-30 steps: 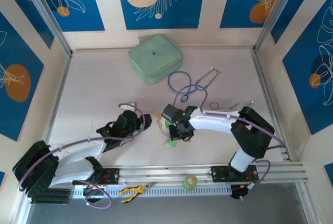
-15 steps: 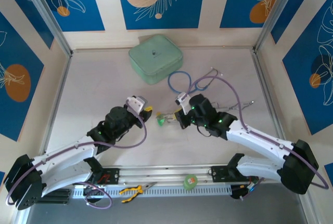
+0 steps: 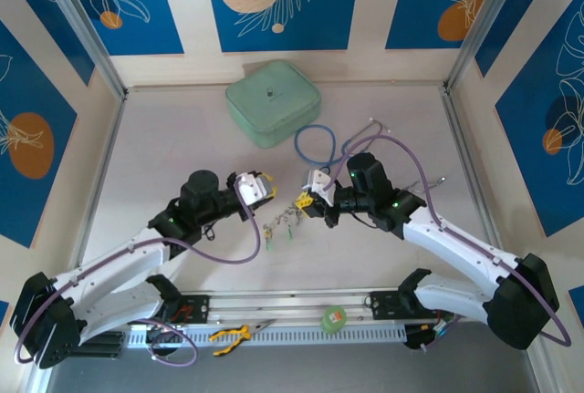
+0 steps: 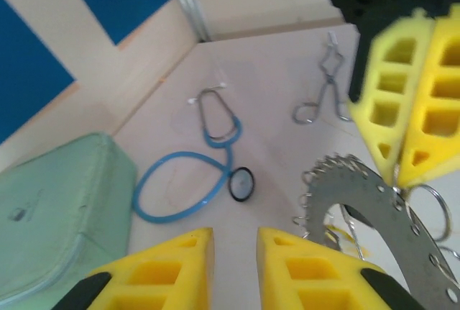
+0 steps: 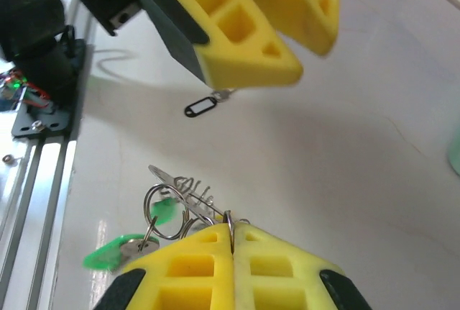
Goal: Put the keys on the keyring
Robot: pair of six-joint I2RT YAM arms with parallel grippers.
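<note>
My right gripper (image 5: 232,242) is shut on a thin metal ring of the keyring (image 5: 188,189), a grey coiled, toothed piece held above the table. Green-headed keys (image 5: 115,249) dangle from its small rings. From above, the keyring with its keys (image 3: 281,222) hangs between my right gripper (image 3: 303,201) and my left gripper (image 3: 265,189). The left gripper (image 4: 235,252) stands just left of the grey keyring (image 4: 359,209), its yellow fingers (image 4: 165,270) a narrow gap apart with nothing between them. A black key tag (image 5: 200,107) lies on the table below.
A green case (image 3: 272,101) sits at the back, with a blue stethoscope (image 3: 333,145) to its right and metal forceps (image 4: 323,98) further right. Tape roll (image 3: 335,318) and yellow pliers (image 3: 233,334) lie on the front rail.
The right arm has stretched out and lifted the keyring with its keys off the table. The left gripper has swung toward it and its jaws have narrowed.
</note>
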